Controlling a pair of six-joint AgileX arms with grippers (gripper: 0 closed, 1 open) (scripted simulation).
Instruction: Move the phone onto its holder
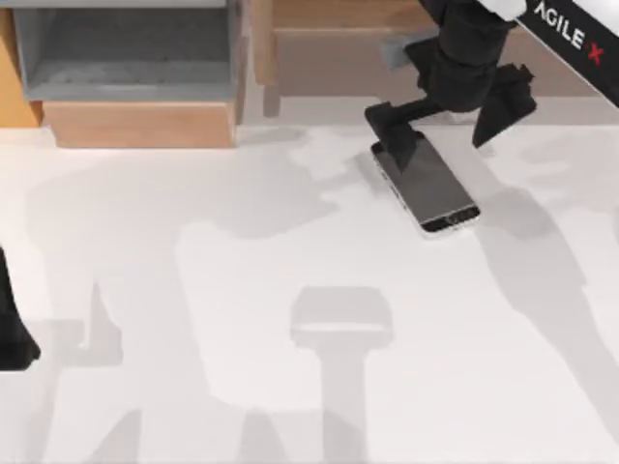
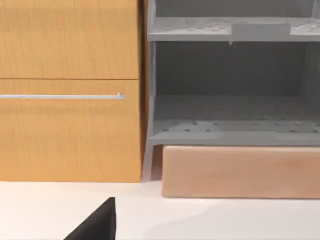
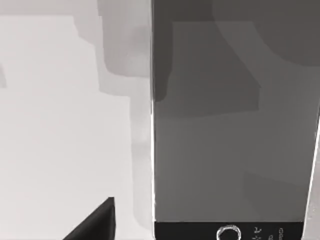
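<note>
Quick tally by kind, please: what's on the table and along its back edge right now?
Phone: 1
Phone holder: 1
Grey open shelf unit: 1
Wooden drawer cabinet: 1
Grippers: 2, right gripper over the phone, left gripper parked at table's left edge
Total: 6

A white table (image 1: 193,290) is lying under shadows. A grey open shelf unit (image 1: 126,48) is standing beside an orange wooden cabinet (image 2: 70,90), above a pale wooden block (image 2: 240,172).

Phone's (image 1: 426,181) far end under right pincer (image 1: 447,124); holder (image 1: 341,319) blurred
</note>
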